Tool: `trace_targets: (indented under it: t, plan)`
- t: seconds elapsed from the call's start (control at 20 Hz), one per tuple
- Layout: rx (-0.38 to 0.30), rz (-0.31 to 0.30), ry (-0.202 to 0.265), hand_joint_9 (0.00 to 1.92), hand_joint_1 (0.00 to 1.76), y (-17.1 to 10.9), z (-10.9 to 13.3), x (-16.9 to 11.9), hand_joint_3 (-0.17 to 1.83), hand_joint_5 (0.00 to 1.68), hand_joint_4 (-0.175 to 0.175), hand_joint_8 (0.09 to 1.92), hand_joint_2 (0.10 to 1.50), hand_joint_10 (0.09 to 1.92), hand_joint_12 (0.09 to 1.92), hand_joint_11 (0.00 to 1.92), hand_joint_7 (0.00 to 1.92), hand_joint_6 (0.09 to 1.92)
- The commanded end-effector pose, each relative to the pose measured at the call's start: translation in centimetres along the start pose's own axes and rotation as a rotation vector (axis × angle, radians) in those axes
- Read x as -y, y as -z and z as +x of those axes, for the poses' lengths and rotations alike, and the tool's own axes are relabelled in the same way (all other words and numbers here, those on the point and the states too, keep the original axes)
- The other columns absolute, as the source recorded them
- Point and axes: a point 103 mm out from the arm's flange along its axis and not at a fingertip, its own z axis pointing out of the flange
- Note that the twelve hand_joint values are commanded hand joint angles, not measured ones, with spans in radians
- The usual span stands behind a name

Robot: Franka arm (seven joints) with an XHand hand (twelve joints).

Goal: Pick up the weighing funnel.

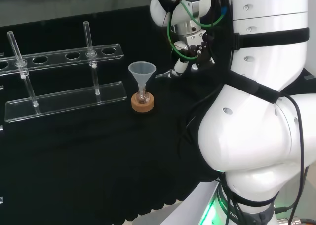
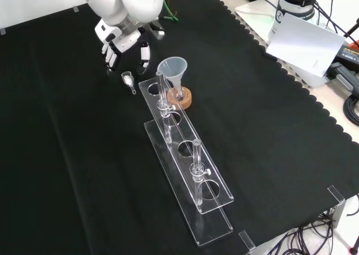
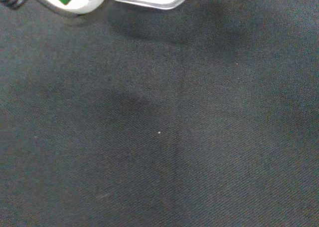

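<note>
Weighing funnel [image 2: 129, 79] lies untouched on the cloth [image 2: 67, 154] beside the hand [image 2: 118, 46].

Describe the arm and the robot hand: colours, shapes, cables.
The arm is glossy white, built of bulging rounded links with black straps around them. Green and black cables loop at its wrist. The robot hand is black and white, with fingers and a thumb.

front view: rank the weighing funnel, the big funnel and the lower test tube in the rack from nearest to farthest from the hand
1. Weighing funnel, lying on the cloth just below the hand.
2. Funnel, standing to the hand's right.
3. Lower test tube, in the rack, far down and to the right.
</note>
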Motion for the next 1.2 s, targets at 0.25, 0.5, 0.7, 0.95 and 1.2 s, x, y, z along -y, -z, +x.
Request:
trace_targets:
  t: [0.25,0.5,0.7,0.95,1.2]
  plan:
    - [0.066,0.015,0.002,0.76,0.86,-0.2,0.1,-0.8,0.52,0.70,-0.011,0.68,0.62,0.50,1.32,0.48,0.55,0.14]
    - [0.082,0.029,0.000,0.77,0.86,-0.3,0.2,-1.1,0.54,0.70,-0.004,0.67,0.61,0.48,1.31,0.48,0.55,0.33]
    - [0.090,0.038,-0.002,0.77,0.87,-0.5,0.1,-1.4,0.55,0.70,0.004,0.67,0.61,0.48,1.31,0.49,0.55,0.58]
    - [0.077,0.049,-0.007,0.77,0.87,-1.0,0.1,-1.7,0.56,0.74,0.008,0.67,0.60,0.48,1.30,0.49,0.56,0.67]
    - [0.073,0.051,-0.008,0.77,0.88,-1.3,0.3,-2.1,0.56,0.71,0.004,0.67,0.60,0.48,1.30,0.49,0.56,0.72]
